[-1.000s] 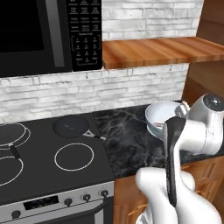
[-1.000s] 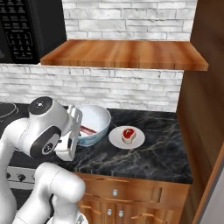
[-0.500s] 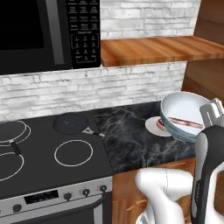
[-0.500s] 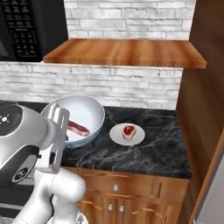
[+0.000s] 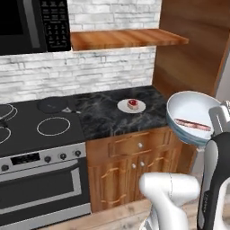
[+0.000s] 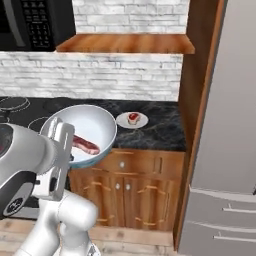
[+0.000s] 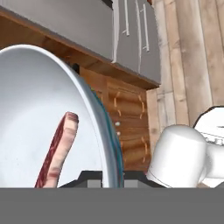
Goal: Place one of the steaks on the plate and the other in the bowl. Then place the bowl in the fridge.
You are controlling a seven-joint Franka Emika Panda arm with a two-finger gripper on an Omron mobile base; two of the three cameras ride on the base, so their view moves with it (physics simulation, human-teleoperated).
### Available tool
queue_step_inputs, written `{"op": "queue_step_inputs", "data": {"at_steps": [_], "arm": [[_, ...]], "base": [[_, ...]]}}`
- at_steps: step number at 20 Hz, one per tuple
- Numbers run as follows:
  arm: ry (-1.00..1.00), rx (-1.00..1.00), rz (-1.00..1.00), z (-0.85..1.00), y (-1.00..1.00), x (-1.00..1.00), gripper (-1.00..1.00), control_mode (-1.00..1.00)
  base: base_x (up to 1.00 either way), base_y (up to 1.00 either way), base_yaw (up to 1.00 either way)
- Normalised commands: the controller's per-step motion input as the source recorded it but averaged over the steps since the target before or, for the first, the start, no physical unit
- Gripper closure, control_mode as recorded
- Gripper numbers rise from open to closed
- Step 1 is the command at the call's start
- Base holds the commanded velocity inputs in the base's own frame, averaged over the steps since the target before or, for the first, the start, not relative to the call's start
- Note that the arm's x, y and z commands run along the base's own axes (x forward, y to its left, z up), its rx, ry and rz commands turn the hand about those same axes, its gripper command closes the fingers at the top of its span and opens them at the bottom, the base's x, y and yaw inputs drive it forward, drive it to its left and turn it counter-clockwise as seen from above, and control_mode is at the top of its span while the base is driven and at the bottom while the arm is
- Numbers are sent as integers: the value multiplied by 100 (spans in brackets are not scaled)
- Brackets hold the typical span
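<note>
White-walled and pale blue outside, the bowl rode in our gripper, which we saw clamped on its rim at the side nearest the arm. We held it in the air, off the tabletop and out in front of the wooden cabinet doors. One steak lay inside the bowl on its white floor; in the hand view it stood as a red strip with a pale edge against the bowl's wall.

We found the plate on the dark marble tabletop, near its back edge and toward the right end, with the other steak resting on it. Left of the tabletop sat the black stove, with the microwave above it and a wooden shelf on the brick wall. At the right stood the grey fridge, its doors shut.
</note>
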Motion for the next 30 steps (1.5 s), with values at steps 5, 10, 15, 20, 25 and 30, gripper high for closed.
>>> {"op": "queue_step_inputs", "data": {"at_steps": [5,10,15,20,25,30], "arm": [[0,0,0,0,0,0,100,100],[0,0,0,0,0,0,100,100],[0,0,0,0,0,0,100,100],[0,0,0,0,0,0,100,100],[0,0,0,0,0,0,100,100],[0,0,0,0,0,0,100,100]], "base": [[-7,-100,-29],[4,-100,-20],[48,-100,-20],[100,-99,-13],[78,-66,-11],[49,-2,0]]}}
